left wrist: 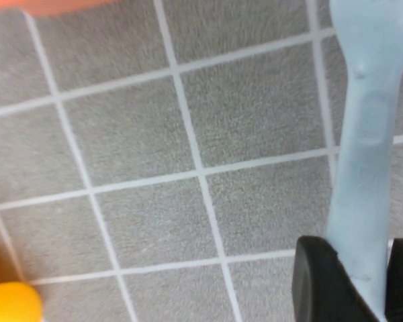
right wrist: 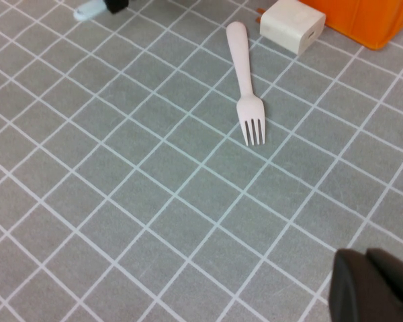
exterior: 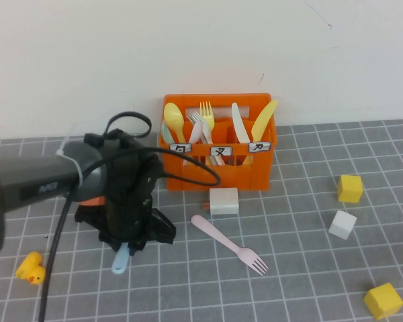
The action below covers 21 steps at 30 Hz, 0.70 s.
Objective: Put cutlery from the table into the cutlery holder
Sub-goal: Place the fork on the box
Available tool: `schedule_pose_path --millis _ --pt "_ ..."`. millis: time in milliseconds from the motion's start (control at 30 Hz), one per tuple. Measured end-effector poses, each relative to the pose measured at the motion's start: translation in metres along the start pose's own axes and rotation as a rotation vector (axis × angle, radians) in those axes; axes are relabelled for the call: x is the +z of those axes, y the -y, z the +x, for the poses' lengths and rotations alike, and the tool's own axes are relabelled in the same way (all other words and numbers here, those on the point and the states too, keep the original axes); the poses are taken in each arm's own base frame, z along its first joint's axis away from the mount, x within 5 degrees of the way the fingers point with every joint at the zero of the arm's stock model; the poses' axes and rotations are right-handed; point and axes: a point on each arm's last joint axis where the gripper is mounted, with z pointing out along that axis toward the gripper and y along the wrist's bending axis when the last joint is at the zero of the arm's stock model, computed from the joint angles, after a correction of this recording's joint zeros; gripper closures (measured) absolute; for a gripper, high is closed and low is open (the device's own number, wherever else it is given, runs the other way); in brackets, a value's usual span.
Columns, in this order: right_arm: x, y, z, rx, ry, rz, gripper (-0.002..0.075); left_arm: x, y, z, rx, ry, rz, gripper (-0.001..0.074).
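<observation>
Tabletop (exterior: 309,268): grey, ruled in white squares, and it carries everything in play.
Holder (exterior: 262,176): the orange crate stands at the back, already stocked with yellow and pale cutlery standing upright.
Left gripper (exterior: 126,243): low over the tabletop, in front of the holder and to its left; the fingers (left wrist: 322,278) are clamped on the blue fork, one on each side of its handle.
Blue fork (left wrist: 366,134): held near one end, the rest hanging clear just above the tabletop.
Pink fork (exterior: 230,244): lying flat in front of the holder, tines pointing away from it, untouched.
Right gripper (right wrist: 376,285): out of the high view, parked above the tabletop well to the right of the pink fork, fingers closed on nothing.
Step in hand: carrying the blue fork to the holder, by my reading.
Doing it well: lift straight up before travelling, clear the holder's rim, line the fork over an open slot, lower, then release.
Risk: the thin handle could pivot in the pinch.
Labels: three white tags on the holder's front, each with one black character; I can't read them reliably.
Arm marking: pale lettering on the left arm's sleeve, too faint to read.
</observation>
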Motion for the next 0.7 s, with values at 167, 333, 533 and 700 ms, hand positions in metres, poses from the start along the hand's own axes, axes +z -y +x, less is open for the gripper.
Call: schedule_pose_path --millis 167,333,533,700 --pt "0.0 0.0 0.0 0.0 0.0 0.0 0.0727 -0.02 -0.005 0.0 -0.001 0.039 0.011 0.0566" --pt "0.0 0.0 0.0 0.0 0.0 0.0 0.0727 -0.044 -0.011 0.001 -0.017 0.079 0.027 0.0567" --pt "0.0 0.0 0.0 0.0 0.0 0.0 0.0727 -0.085 -0.022 0.008 -0.047 0.151 0.057 0.0567" --pt "0.0 0.0 0.0 0.0 0.0 0.0 0.0727 -0.124 -0.035 0.018 -0.072 0.232 0.087 0.0567"
